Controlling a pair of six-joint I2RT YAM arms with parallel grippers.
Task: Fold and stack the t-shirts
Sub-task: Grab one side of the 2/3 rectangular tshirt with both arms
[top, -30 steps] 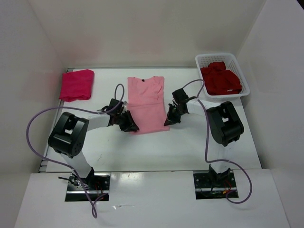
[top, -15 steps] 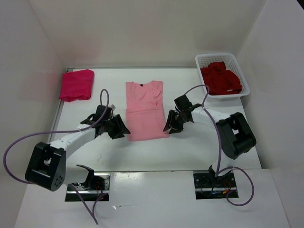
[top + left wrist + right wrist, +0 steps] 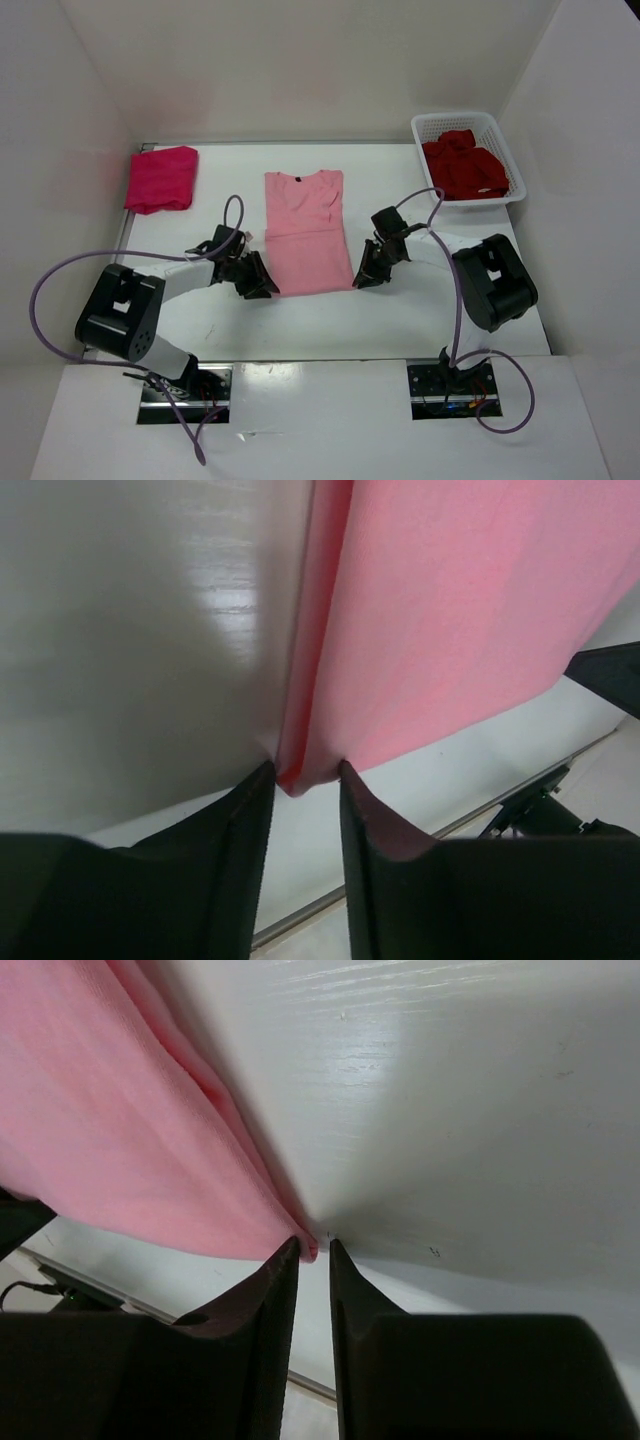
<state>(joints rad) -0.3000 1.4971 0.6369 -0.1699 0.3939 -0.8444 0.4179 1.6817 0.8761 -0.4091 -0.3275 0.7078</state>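
Top external: pink t-shirt [image 3: 305, 235] neck label [image 3: 296, 177], perhaps; illegible.

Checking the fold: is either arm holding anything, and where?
Left fingers and right fingers flank the light pink cloth t-shirt's near hem corners; firm grip cannot be told.

The left arm [image 3: 180, 272] and right arm [image 3: 445, 245] reach low, angled inward. The left gripper [image 3: 305, 770] is partly parted, the right gripper [image 3: 313, 1245] narrowly.
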